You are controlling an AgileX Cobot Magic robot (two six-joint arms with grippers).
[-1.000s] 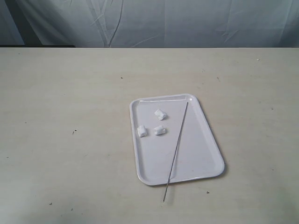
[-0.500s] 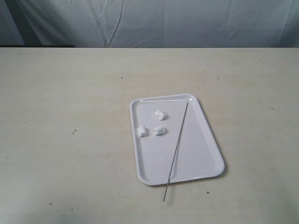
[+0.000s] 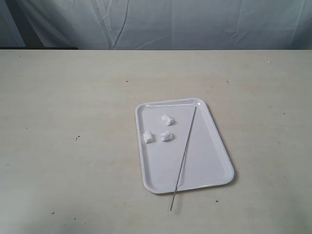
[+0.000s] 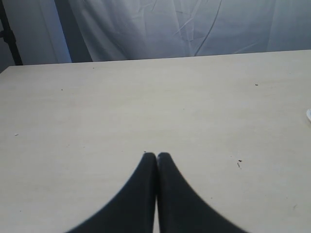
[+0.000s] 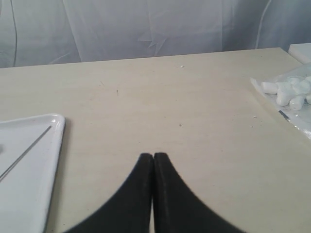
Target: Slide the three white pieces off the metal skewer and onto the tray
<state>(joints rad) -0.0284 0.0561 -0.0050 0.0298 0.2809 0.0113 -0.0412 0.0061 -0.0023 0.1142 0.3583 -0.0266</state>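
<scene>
The glossy white tray (image 3: 204, 168) lies on the table right of centre. Three white pieces rest loose on its far half: one (image 3: 167, 119) toward the far end, one (image 3: 148, 137) by the left rim, one (image 3: 166, 136) beside it. The thin metal skewer (image 3: 184, 156) lies bare and slanted across the tray, its near end past the front rim on the table. Neither arm shows in the exterior view. My left gripper (image 4: 156, 155) is shut above bare table with nothing in it. My right gripper (image 5: 153, 156) is shut too, beside the tray (image 5: 29, 194), where the skewer (image 5: 26, 150) shows.
A clear bag of white lumps (image 5: 290, 93) lies at the table's edge in the right wrist view. A wrinkled pale curtain (image 3: 161, 24) hangs behind the beige table (image 3: 73, 122). A sliver of the tray's corner (image 4: 308, 115) peeks into the left wrist view.
</scene>
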